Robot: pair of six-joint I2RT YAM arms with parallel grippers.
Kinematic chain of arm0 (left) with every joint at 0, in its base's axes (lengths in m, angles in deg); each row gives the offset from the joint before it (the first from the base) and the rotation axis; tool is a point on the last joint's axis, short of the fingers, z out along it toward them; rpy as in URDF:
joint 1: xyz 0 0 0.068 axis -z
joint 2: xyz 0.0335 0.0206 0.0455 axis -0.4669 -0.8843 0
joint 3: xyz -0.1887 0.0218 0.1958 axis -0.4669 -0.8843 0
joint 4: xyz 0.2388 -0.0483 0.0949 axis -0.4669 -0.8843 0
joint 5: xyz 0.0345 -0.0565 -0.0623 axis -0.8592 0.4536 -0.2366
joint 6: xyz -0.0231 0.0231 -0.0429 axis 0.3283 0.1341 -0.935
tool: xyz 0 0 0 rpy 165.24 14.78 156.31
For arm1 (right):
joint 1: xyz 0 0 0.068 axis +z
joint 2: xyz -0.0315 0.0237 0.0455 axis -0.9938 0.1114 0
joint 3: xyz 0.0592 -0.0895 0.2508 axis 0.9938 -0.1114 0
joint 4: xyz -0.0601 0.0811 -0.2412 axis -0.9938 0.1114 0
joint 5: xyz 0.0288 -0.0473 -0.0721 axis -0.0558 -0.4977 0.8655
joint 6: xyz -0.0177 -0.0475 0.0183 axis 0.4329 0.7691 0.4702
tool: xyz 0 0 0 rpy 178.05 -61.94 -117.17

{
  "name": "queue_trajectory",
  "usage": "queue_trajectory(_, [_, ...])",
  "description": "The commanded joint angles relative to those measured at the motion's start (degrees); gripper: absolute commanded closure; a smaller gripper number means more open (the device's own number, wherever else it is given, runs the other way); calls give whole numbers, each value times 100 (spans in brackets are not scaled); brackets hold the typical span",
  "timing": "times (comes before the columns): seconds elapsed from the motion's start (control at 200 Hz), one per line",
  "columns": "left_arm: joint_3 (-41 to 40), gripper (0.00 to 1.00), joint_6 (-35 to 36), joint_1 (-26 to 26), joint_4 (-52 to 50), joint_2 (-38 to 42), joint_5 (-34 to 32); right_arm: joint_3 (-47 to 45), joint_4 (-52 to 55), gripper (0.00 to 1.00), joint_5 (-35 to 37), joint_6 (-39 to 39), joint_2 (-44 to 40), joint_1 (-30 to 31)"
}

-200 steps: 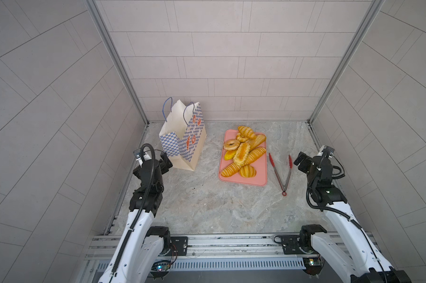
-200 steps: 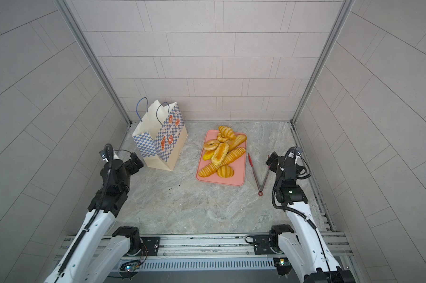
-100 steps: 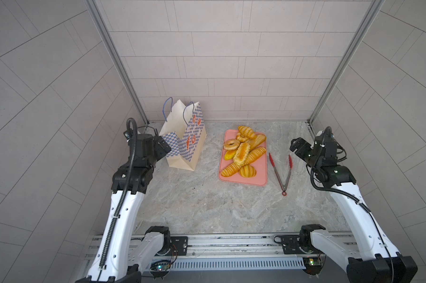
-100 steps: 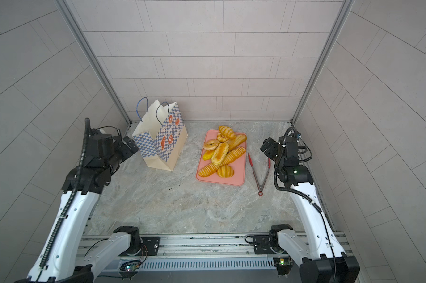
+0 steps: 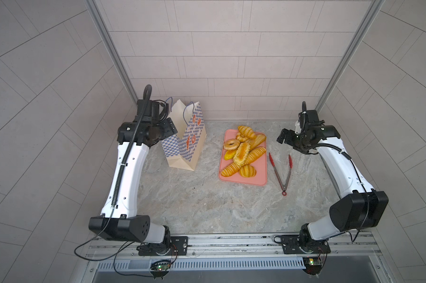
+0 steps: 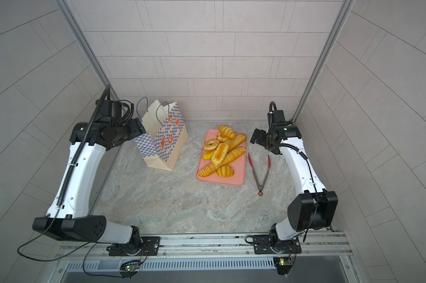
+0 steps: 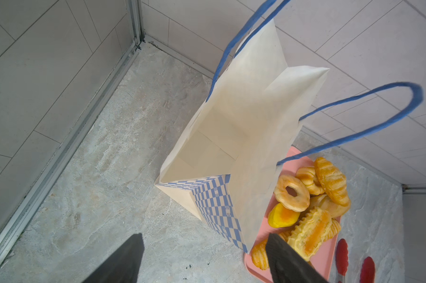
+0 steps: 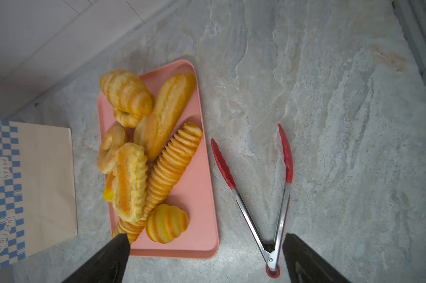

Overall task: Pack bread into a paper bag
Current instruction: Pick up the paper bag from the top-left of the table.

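The paper bag (image 5: 185,143) (image 6: 163,144) stands upright at the back left, its mouth open; in the left wrist view its cream inside (image 7: 231,122) holds nothing. The bread (image 5: 243,152) (image 6: 222,152) (image 8: 145,159) (image 7: 305,208) lies piled on a pink tray (image 5: 259,177) (image 6: 237,178) (image 8: 197,208): a ridged baguette, a ring doughnut, croissants and rolls. My left gripper (image 5: 170,128) (image 6: 138,128) (image 7: 204,239) hangs open beside the bag's left upper edge, holding nothing. My right gripper (image 5: 283,137) (image 6: 255,137) (image 8: 207,237) hovers open and empty, right of the tray.
Red-tipped metal tongs (image 5: 280,169) (image 6: 260,171) (image 8: 256,196) lie spread open on the marble table, right of the tray and below my right gripper. Tiled walls close in on three sides. The bag's blue cord handles (image 7: 354,103) stick up.
Both arms have risen and stretched toward the back. My left gripper moved up beside the bag's top. My right gripper moved back and inward, over the tongs.
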Motion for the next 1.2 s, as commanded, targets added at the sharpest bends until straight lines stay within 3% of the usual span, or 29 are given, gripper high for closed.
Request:
queue_trajectory(0.0, [586, 17, 425, -27, -727, -256, -231, 6, 469, 1, -252, 243, -28, -124])
queue_trajectory(0.11, [723, 17, 518, -6, -715, -365, -294, -89, 328, 0, -140, 453, -6, -124])
queue_trajectory(0.21, [639, 16, 642, -25, -751, -514, -555, -99, 349, 10, -83, 678, 81, -125])
queue_trajectory(0.355, [678, 16, 782, -65, -763, -810, -710, -55, 865, 12, 262, 817, 260, -124])
queue_trajectory(0.791, [1883, 20, 1166, -355, -485, -2208, -376, -765, 862, 17, -405, 1076, -115, 173])
queue_trajectory(1.081, [2068, 35, 1573, -385, -331, -2772, -138, -641, 920, 23, -484, 1149, -124, 554])
queue_trajectory(1.196, [2055, 52, 1589, -398, -338, -2774, -130, -637, 921, 30, -582, 1165, -89, 646])
